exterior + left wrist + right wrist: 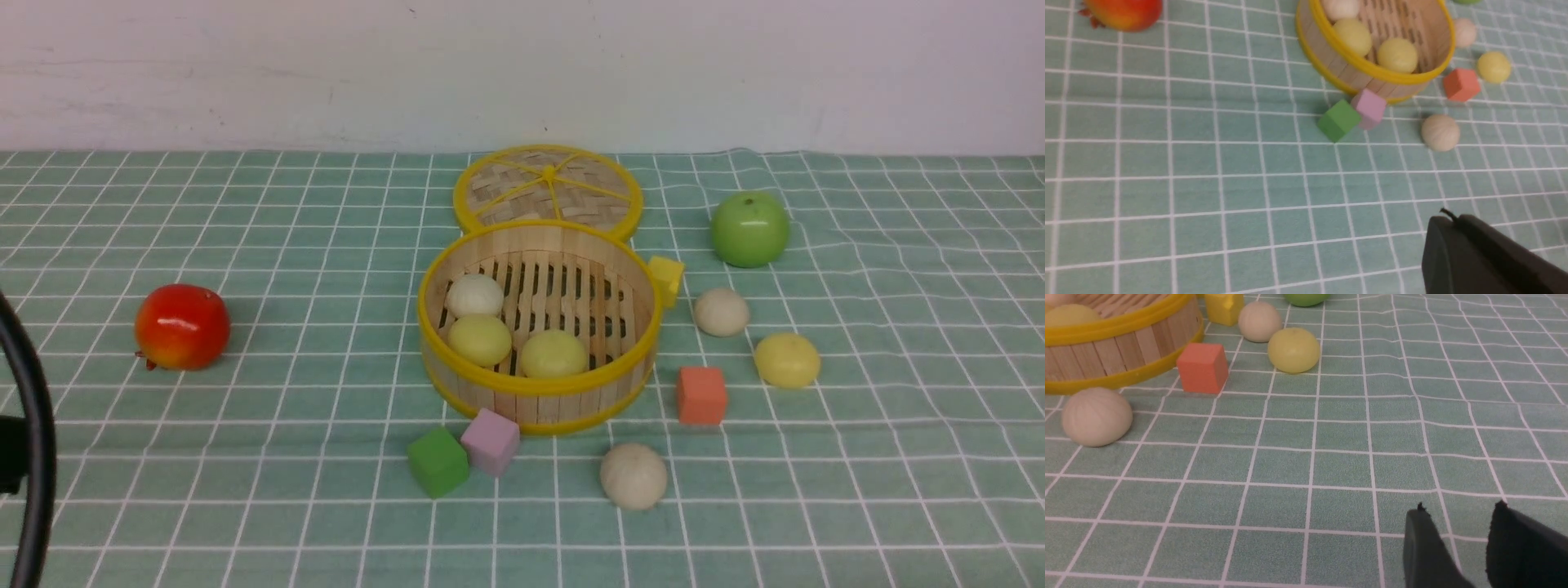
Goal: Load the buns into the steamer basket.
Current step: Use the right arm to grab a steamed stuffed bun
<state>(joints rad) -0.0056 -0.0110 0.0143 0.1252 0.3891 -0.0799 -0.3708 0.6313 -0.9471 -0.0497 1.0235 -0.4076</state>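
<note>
Front view: neither pincer visible; only a dark cable at frame edge. Steamer basket [539, 400] held 3 of 6: inner off-white bun [474, 295], inner yellow bun [480, 340], second inner yellow bun [553, 353]. 3 lay out on the checked cloth.

R wrist view: right pincer [1459, 514] released, jaws apart, nothing btwn them, low over cloth. Near off-white bun [1096, 416] lay ahead of it, on its basket side, well apart. Yellow bun [1293, 350] further ahead, far off-white bun [1259, 321] just beyond that one. Orange cube [1202, 368] sat btwn near bun and yellow bun, close to basket wall. Yellow cube [1224, 308] beside far bun.

L wrist view: left pincer [1447, 228] clenched, holding nothing; the basket lay well ahead of it.

Handling (est.):
- Buns prob. light, smooth-skinned and domed, so likely to roll or squirt out if pinched high.
- Stiff or soft: couldn't tell. Off-white ones showed faint ribs, maybe a bit more bite.
- Take hold from above, pads across widest part, low on the sides.
- Near bun stood clear all round, so approx. easiest pick for R pincer.
- Far bun tighter w/ the yellow cube alongside.
</note>
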